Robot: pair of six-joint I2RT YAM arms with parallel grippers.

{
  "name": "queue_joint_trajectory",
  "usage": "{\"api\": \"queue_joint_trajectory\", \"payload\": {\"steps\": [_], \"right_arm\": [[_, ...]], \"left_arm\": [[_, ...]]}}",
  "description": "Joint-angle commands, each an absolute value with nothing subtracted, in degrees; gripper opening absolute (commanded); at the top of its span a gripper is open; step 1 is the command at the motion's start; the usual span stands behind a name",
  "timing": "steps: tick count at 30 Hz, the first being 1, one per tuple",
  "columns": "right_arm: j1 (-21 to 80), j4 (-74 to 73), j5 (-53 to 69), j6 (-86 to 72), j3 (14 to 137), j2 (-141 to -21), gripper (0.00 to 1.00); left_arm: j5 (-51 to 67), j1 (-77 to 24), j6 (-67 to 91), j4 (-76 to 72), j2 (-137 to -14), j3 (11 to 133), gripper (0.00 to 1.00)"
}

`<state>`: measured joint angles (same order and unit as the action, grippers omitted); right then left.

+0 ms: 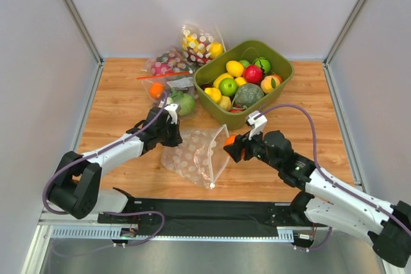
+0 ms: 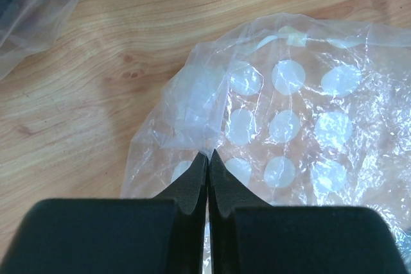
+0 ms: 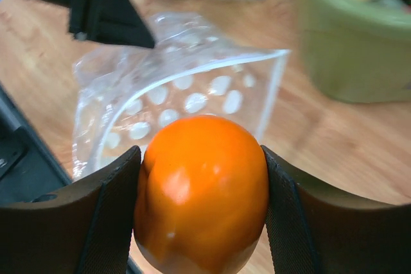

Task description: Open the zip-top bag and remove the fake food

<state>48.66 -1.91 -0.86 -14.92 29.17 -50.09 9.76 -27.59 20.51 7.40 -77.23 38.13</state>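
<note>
On the left, my left gripper (image 2: 209,156) has its two black fingers pressed flat together. They pinch a crinkled fold at the left edge of the zip-top bag (image 1: 196,155).

The bag is thin, clear, floppy film printed with round white dots. It lies rumpled on the wooden table (image 1: 115,107), between my two grippers. In the right wrist view its mouth gapes towards the right gripper, and the pale zip strip curves in a loose arch around the opening.

Just right of the bag's mouth, my right gripper (image 1: 232,145) is clamped on one piece of the fake food (image 3: 202,190), a smooth, glossy, rounded orange fruit. The fruit fills the space between the curved black fingers and is outside the bag.

Farther back on the right stands an olive-green plastic bin (image 1: 282,72) with rounded corners, heaped with shiny yellow, green, red and orange fruit. Left of the bin lie other clear bags (image 1: 168,68) with coloured pieces inside.
</note>
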Motion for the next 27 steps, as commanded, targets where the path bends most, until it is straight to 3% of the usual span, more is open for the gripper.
{"api": "queue_joint_trajectory", "payload": {"steps": [1, 6, 15, 19, 27], "right_arm": [[45.1, -9.9, -7.6, -9.6, 32.8, -45.0, 0.10], [34.6, -5.9, -4.2, -6.7, 36.6, -46.3, 0.10], [15.9, 7.3, 6.1, -7.7, 53.0, -64.9, 0.09], [12.1, 11.9, 9.2, -9.5, 60.7, -76.2, 0.10], [10.0, 6.9, 4.8, -6.2, 80.5, -99.2, 0.10]], "left_arm": [[9.1, -27.4, 20.0, 8.4, -74.6, 37.9, 0.00], [9.1, -27.4, 20.1, 9.1, -73.5, 37.9, 0.00], [9.3, -27.4, 20.6, 9.0, -71.8, 37.7, 0.00], [9.8, -27.5, 20.3, 9.6, -70.9, 38.1, 0.00], [9.8, -27.4, 20.4, 9.2, -70.6, 38.1, 0.00]]}}
